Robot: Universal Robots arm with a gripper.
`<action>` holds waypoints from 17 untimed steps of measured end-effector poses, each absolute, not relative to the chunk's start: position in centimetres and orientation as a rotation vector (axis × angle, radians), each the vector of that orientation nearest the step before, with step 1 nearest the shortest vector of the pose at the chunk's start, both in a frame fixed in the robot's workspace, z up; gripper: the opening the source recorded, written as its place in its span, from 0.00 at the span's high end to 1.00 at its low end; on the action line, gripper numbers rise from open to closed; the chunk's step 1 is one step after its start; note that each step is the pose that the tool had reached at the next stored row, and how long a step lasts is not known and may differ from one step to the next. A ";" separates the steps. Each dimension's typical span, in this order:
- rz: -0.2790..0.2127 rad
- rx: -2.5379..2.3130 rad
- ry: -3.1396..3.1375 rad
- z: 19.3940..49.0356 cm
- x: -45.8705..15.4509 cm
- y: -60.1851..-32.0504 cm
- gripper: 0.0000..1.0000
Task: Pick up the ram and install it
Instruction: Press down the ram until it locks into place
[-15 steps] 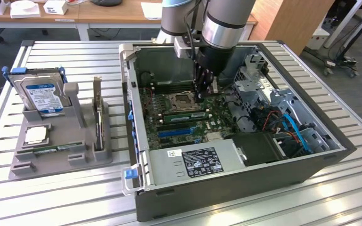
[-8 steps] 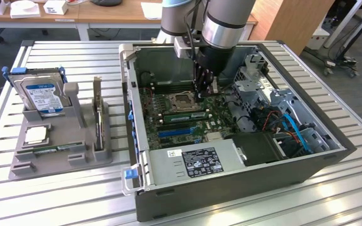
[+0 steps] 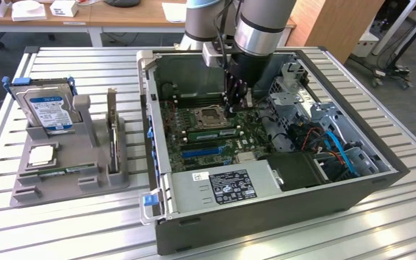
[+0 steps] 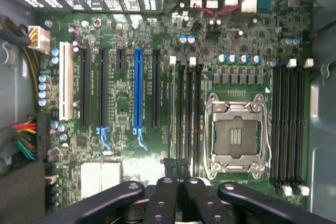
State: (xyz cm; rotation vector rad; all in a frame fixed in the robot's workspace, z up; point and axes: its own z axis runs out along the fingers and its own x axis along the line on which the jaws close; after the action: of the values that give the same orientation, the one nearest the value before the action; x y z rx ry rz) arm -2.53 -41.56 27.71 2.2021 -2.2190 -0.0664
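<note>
Beside the socket (image 4: 236, 135), the closed hand (image 4: 177, 165) hangs over the ram (image 3: 209, 130).

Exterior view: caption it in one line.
Shut black tool reaches inside the open grey metal computer case, close to the long green ram stick standing on the green motherboard.

Silver-grey tubular arm (image 3: 260, 26) ending in a black, bolted claw (image 4: 176, 165).
</note>
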 end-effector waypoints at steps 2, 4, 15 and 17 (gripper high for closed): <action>-0.066 2.202 -2.219 27.7 -2.0 -41.6 0.90; -0.066 2.202 -2.219 27.7 -1.4 -41.6 0.90; -0.066 2.202 -2.219 27.7 0.9 -41.6 0.90; -0.067 2.202 -2.219 27.7 0.9 -41.6 0.90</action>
State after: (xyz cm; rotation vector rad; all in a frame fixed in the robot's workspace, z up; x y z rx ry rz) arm 0.91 -41.56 27.70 2.2021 -2.2190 -0.0666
